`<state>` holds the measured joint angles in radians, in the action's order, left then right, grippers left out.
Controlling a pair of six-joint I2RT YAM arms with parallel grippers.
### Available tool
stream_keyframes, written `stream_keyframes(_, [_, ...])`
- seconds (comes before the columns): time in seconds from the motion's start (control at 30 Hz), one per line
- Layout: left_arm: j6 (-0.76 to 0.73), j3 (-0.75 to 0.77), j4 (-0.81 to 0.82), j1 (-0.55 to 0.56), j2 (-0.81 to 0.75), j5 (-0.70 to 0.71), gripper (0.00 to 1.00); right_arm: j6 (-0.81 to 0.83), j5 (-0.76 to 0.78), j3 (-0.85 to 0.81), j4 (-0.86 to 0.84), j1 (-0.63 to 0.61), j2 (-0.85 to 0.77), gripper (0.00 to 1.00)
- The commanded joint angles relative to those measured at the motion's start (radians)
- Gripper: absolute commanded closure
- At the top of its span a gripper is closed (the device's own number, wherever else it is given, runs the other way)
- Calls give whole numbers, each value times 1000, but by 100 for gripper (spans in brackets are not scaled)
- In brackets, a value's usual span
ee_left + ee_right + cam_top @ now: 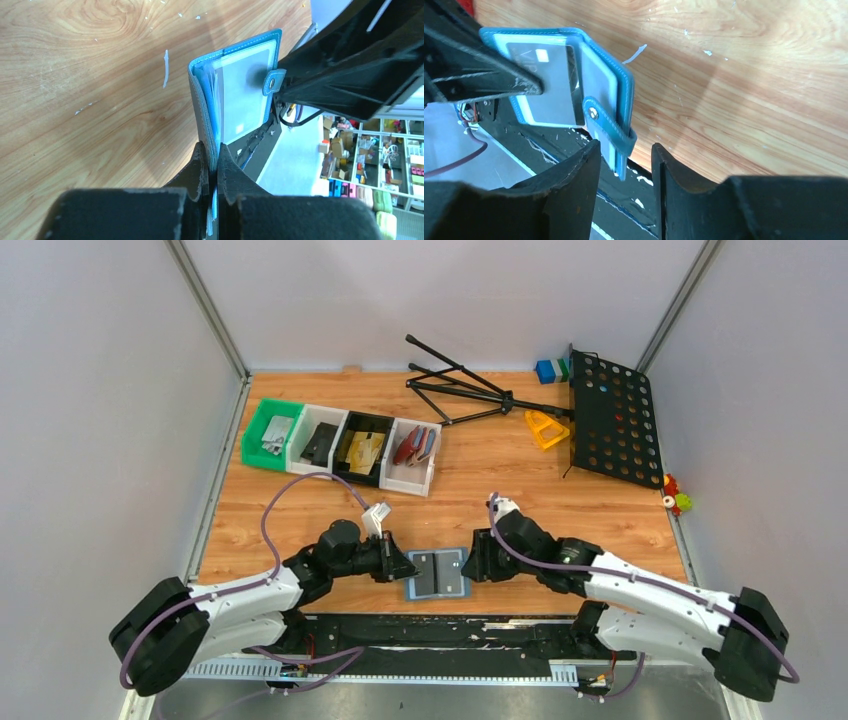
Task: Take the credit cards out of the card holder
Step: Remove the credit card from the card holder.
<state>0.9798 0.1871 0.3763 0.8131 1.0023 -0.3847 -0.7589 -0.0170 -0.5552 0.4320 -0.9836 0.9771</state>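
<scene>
Left end effector point(212, 152) clamped on card holder point(245, 95); right end effector point(625, 149) part-open at opposite edge.

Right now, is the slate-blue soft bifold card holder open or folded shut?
Open: the card holder lies spread, two grey cards showing inside.

One card holder point(438, 574), two grey cards point(551, 85) visible, four bins point(251, 444), one music stand point(610, 425).

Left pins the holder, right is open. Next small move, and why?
Probably slide the right gripper toward a grey card and close on its edge. The left gripper is shut on the card holder, which lies open; the cards show in their slots, and the right jaws stand open, holding nothing.
</scene>
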Motion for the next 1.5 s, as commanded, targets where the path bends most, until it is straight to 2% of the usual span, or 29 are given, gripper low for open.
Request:
stream_keyframes(0.0, [-55,65,-35,-7,-22,-10,100,111,49,-22,59,5,-147,57])
stream_keyframes(0.1, [-64,79,-35,-8,-21,-17,100,165,5,-18,2,5,-249,56])
stream_keyframes(0.2, [-69,88,-23,-8,-15,-29,100,185,-89,21,-142,5,-318,53])
stream_keyframes(0.37, [-62,93,26,-9,-6,-59,100,168,-213,74,-343,5,-280,51])
stream_keyframes(0.6, [-26,93,94,-9,-1,-101,100,182,-242,64,-326,8,-114,54])
stream_keyframes(0.67, [1,93,137,-10,14,-129,100,159,-279,92,-369,17,-98,54])
stream_keyframes(0.8, [32,77,190,-13,20,-147,100,58,-345,205,-530,65,-128,53])
stream_keyframes(0.93, [61,63,252,-17,31,-173,100,-5,-408,280,-602,121,-181,52])
stream_keyframes(1.23, [154,46,429,-17,52,-229,100,-124,-535,337,-750,190,-244,57])
stream_keyframes(1.47, [226,31,552,-17,59,-251,100,-154,-567,329,-761,205,-234,62])
